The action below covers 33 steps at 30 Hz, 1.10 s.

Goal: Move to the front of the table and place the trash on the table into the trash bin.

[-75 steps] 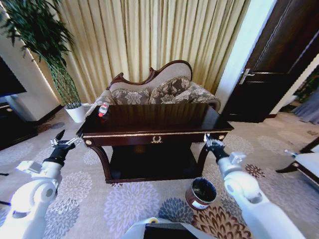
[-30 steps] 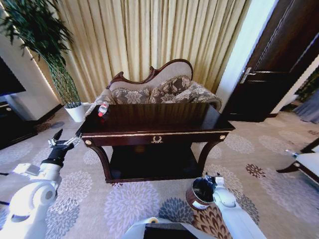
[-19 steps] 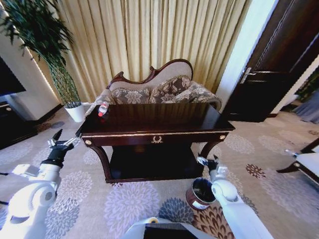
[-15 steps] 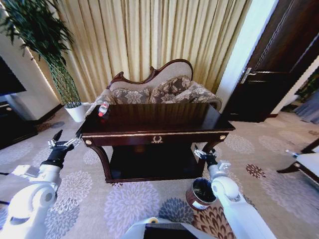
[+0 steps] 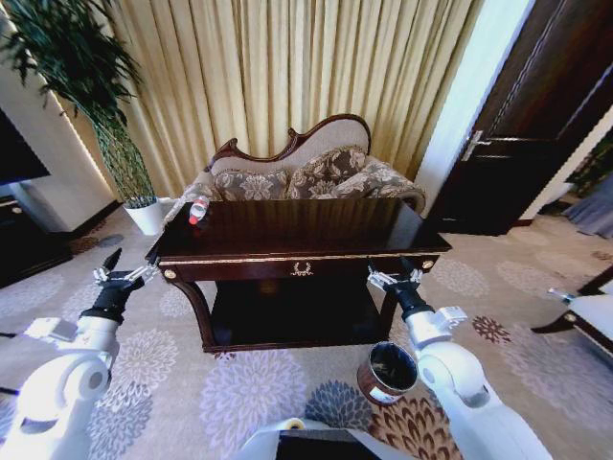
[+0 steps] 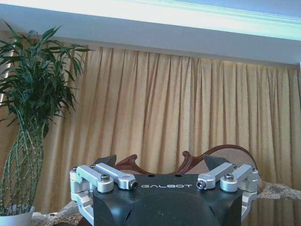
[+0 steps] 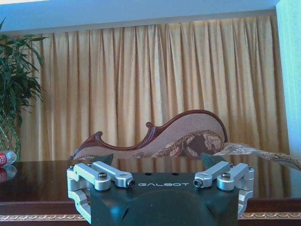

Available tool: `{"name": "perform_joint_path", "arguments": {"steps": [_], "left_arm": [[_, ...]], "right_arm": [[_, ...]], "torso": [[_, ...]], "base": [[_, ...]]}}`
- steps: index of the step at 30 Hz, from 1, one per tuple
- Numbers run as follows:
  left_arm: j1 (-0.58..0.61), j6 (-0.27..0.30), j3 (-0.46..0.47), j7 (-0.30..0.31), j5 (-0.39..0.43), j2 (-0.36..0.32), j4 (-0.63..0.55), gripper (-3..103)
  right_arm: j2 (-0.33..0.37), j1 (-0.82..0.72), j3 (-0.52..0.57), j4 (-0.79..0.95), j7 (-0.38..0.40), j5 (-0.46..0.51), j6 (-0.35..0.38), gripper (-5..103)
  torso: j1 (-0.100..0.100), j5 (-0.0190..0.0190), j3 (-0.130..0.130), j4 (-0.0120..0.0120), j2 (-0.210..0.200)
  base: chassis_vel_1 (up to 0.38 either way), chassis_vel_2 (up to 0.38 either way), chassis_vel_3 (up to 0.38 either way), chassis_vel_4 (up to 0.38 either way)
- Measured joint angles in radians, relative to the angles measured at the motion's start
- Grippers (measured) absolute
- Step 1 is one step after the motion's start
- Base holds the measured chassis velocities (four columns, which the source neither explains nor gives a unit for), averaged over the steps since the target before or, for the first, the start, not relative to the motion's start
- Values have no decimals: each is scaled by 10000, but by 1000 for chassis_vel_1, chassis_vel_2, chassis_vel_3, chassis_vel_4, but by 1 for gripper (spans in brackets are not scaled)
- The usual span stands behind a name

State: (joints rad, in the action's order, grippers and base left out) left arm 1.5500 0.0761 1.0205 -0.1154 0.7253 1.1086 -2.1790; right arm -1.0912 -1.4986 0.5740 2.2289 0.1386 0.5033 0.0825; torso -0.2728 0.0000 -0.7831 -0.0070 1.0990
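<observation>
The dark glossy table [image 5: 306, 228] stands straight ahead. At its far left corner lies the trash I can see, a clear plastic bottle with a red cap [image 5: 198, 209], also at the edge of the right wrist view [image 7: 3, 158]. The trash bin [image 5: 387, 372] stands on the carpet in front of the table's right leg. My right gripper [image 5: 394, 275] is open and empty, raised above the bin higher than the table top. My left gripper [image 5: 123, 270] is open and empty, off the table's left end.
A carved-back patterned sofa [image 5: 306, 172] sits behind the table against yellow curtains. A tall plant in a white pot [image 5: 146, 217] stands at the back left. A dark door [image 5: 517, 134] is at the right, and a chair's edge [image 5: 584, 311] at the far right. Patterned carpet surrounds the table.
My right gripper, closed a second ago, has opened and risen a little. The left arm has shifted a little; the bottle has not moved.
</observation>
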Motion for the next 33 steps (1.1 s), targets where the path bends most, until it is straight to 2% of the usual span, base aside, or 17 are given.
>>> {"name": "perform_joint_path", "arguments": {"steps": [19,27,32,33], "left_arm": [[2,5,7,-2,-37,50,6,100],[-9,20,32,17,9,33,53,100],[-151,547,39,505,93,-206,51,100],[-435,985,-24,1028,338,-517,105,100]], "right_arm": [[14,-122,-7,4,-423,-97,92,100],[-11,-178,-129,37,-444,-191,149,100],[-14,-171,-168,63,-389,-209,166,100],[7,-167,-172,74,-362,-209,168,100]], "torso": [[-8,-1,-4,0,-6],[3,0,2,0,1],[3,0,1,2,1],[1,2,-1,0,0]], "base": [[-189,182,184,-191],[-56,68,46,-68],[0,0,0,0],[0,0,0,0]]}}
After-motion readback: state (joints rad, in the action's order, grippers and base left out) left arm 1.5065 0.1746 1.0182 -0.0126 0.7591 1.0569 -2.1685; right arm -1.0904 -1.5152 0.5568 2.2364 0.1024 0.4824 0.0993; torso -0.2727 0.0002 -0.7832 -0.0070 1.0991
